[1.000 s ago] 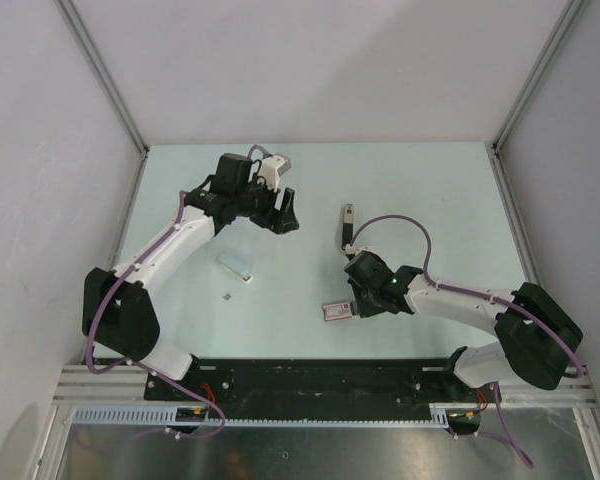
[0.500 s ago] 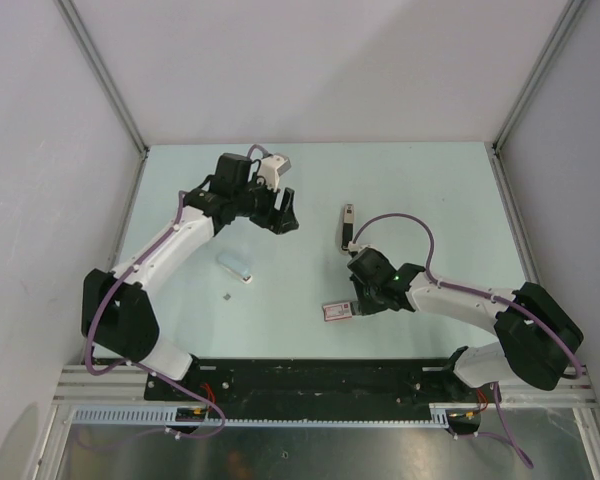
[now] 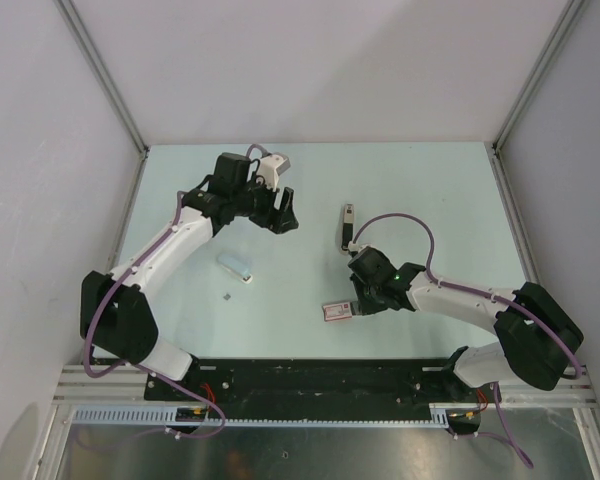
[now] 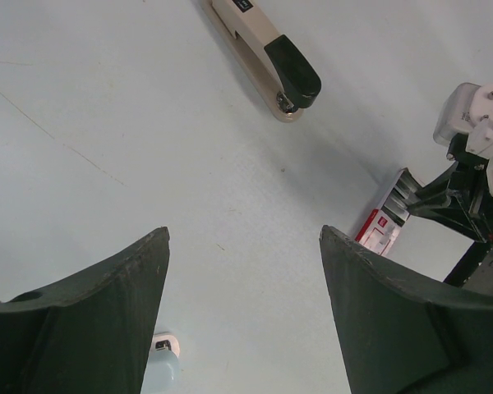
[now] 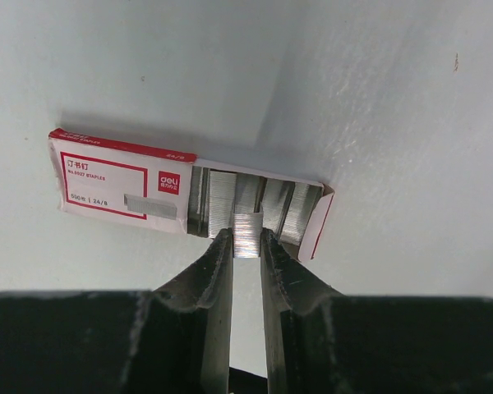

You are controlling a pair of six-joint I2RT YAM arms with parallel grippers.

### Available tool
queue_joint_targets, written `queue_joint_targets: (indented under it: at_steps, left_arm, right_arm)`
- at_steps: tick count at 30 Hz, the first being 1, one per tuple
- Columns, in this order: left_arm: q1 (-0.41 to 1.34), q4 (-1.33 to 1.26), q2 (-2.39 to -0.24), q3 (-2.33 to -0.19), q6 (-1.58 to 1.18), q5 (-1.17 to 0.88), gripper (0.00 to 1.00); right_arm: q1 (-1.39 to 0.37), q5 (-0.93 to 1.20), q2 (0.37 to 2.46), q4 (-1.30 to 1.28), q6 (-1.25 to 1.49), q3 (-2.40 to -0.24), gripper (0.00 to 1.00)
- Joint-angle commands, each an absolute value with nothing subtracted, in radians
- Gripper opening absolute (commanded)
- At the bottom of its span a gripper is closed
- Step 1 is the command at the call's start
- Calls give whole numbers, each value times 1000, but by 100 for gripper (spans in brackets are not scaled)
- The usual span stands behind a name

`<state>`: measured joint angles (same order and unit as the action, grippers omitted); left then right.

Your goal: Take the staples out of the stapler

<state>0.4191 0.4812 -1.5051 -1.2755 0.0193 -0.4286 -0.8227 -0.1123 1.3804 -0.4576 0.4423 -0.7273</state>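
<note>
The stapler (image 3: 347, 226), black with a beige base, lies closed on the table beyond my right arm; it also shows in the left wrist view (image 4: 267, 57). My right gripper (image 5: 246, 238) is shut on a short silvery strip of staples (image 5: 247, 222) at the open end of a red-and-white staple box (image 5: 123, 185). That box lies at the near middle of the table (image 3: 336, 310). My left gripper (image 4: 245, 238) is open and empty, held above the table left of the stapler (image 3: 280, 212).
A small pale blue object (image 3: 236, 266) lies left of centre and shows at the bottom of the left wrist view (image 4: 160, 365). A tiny grey bit (image 3: 228, 296) lies near it. Grey walls close in the table on three sides.
My right gripper has shifted slightly at the box's open end. The left arm has barely moved.
</note>
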Motion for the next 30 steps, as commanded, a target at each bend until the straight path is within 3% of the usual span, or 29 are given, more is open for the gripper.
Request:
queue_joint_targets:
  at_steps: [1,19,30]
  left_arm:
    - [425,472,-1461,-1291,68,-446,78]
    - [426,474,-1441,-1287,71,-457,79]
    - [427,474,-1442,-1282,78,-454,79]
  right_arm:
    - [-820,-111,1384,-445,433,-728,16]
    - [-824,-121,1405,-449,436,-736,34]
    - [-800,-76,1290,-460,427,-771,31]
